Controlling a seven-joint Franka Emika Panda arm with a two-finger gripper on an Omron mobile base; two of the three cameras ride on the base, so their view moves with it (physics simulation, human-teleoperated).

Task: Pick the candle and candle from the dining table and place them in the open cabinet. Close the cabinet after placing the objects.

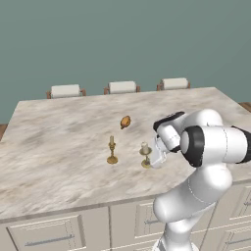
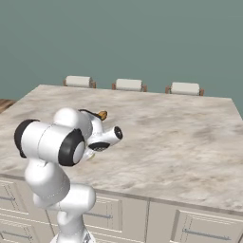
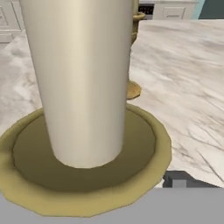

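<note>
The stubby white candle (image 1: 145, 148) stands upright on its wide brass holder (image 3: 26, 175) near the front of the dining table (image 1: 59, 147). My gripper (image 1: 153, 160) reaches down to it from the right, jaws open on either side of it. In the hand view the white candle (image 3: 83, 78) looms very close. One dark fingertip (image 3: 179, 179) shows beside the holder's rim, apart from the wax. The slim tan taper candle (image 1: 112, 143) stands upright to the left; its brass foot (image 3: 133, 90) shows behind the white one. The cabinet shows under the table's near edge.
A small brown oval thing (image 1: 125, 122) lies on the table behind the candles. Three white-cushioned chairs (image 1: 122, 87) line the far edge. Cream drawer fronts (image 1: 49, 238) run under the near edge. My own arm (image 2: 61, 142) blocks the candles in the right base view.
</note>
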